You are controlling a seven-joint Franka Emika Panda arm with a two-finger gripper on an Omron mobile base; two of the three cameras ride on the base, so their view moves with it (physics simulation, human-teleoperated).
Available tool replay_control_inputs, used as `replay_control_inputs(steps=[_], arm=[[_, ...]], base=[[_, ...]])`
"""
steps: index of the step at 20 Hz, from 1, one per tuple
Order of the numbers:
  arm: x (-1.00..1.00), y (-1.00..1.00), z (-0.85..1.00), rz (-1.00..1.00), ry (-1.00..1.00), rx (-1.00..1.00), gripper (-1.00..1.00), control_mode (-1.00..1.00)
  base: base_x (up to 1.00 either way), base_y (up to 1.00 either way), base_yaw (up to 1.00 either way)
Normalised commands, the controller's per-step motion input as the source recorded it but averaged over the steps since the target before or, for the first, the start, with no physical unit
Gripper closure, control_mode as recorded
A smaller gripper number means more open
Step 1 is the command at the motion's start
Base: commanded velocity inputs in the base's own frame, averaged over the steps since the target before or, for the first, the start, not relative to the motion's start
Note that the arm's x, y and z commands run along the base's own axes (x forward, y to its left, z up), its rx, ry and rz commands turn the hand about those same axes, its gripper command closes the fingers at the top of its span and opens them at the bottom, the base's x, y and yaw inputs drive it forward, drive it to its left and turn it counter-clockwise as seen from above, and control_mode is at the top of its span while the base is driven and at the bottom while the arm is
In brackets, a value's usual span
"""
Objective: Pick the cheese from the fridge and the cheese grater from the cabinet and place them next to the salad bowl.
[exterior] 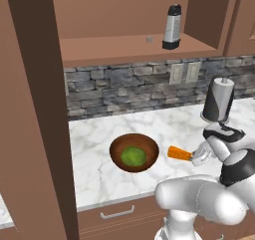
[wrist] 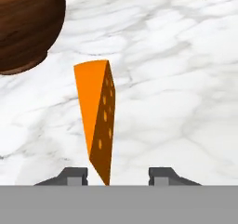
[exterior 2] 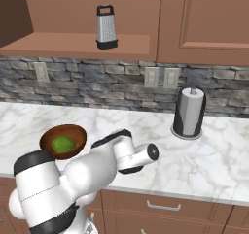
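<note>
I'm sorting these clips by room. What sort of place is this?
A kitchen, rendered: a marble counter backed by stone tiles, a wooden wall cabinet holding a grater, and a salad bowl beside a cheese wedge.

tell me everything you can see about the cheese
The cheese is a small orange wedge with a darker side dotted with holes. It lies on the marble counter just right of the salad bowl, apart from it, narrow tip pointing at the tool. The tool's fingers stand apart either side of the tip, not clamping it.
</note>
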Motion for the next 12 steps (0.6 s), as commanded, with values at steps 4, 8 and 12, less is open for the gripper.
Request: replay_control_inputs(steps=[4, 8, 12], arm=[[-0.81, 0.0, 0.35, 0.0, -0.21, 0.0, -1.0, -1.0], [-0.7, 0.1, 0.79, 0.0, -0.2, 0.0, -1.0, -1.0], [-0.09, 0.26, 1.0, -0.01, 0.0, 0.0, -1.0, -1.0]], base=[[0.0, 0.0, 0.0], [0.0, 0.0, 0.0], [0.0, 0.0, 0.0]])
